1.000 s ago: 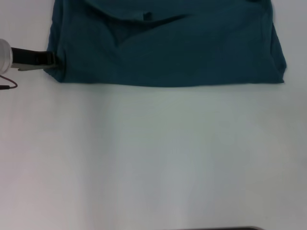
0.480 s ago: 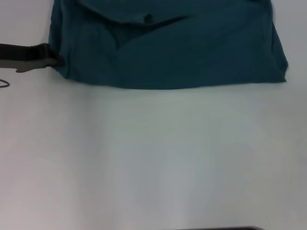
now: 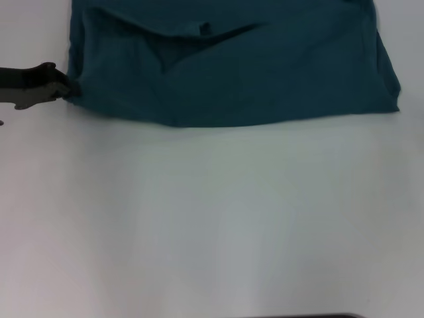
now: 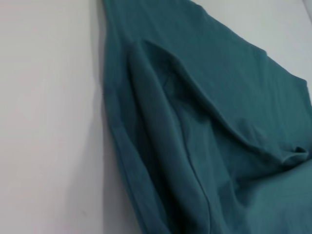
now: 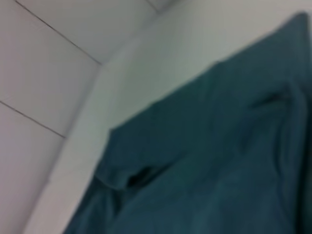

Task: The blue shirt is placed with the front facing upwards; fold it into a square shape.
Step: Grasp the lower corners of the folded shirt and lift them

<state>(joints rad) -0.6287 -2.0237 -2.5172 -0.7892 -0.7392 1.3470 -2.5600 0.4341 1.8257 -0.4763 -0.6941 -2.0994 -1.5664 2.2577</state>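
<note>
At the left edge of the head view, the left gripper [image 3: 66,89] touches the shirt's lower left corner; its fingers pinch the cloth. The blue shirt [image 3: 232,66] lies partly folded across the upper part of the frame on the white table [image 3: 212,218]. The right gripper is out of sight. Likely a fold is starting; next calls for bringing the right gripper to the lower right corner.

Bare table [image 3: 212,225] — shirt [image 3: 252,73] beyond
</note>
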